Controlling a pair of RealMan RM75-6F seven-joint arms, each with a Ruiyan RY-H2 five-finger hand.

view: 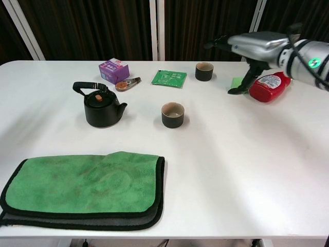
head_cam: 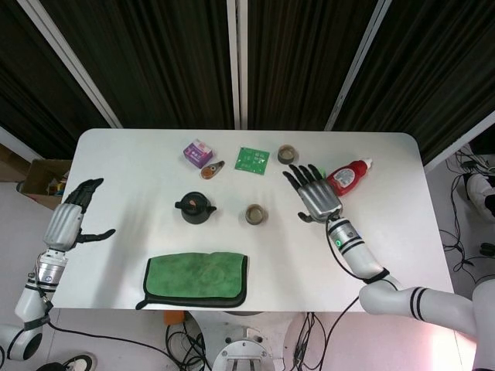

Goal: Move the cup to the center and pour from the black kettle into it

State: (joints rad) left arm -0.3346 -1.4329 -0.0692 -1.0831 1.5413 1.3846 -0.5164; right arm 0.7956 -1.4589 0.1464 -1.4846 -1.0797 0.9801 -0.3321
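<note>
Table (head_cam: 387, 232): white, its right half bare in front of my right hand (head_cam: 315, 194), which hangs above it with fingers spread wide and nothing held, beside the red bottle (view: 269, 86); my left hand (head_cam: 71, 220) hovers over the left edge, fingers loosely apart, empty. Green cloth (view: 85, 186): flat along the near edge. Black kettle (view: 102, 109): upright left of centre, spout pointing right toward the cup (view: 172, 115), which stands upright at mid-table, just apart from it.

arms — white, black wrist bands, green light | right robot hand (head_cam: 315, 194) — silver-grey, black fingers
</note>
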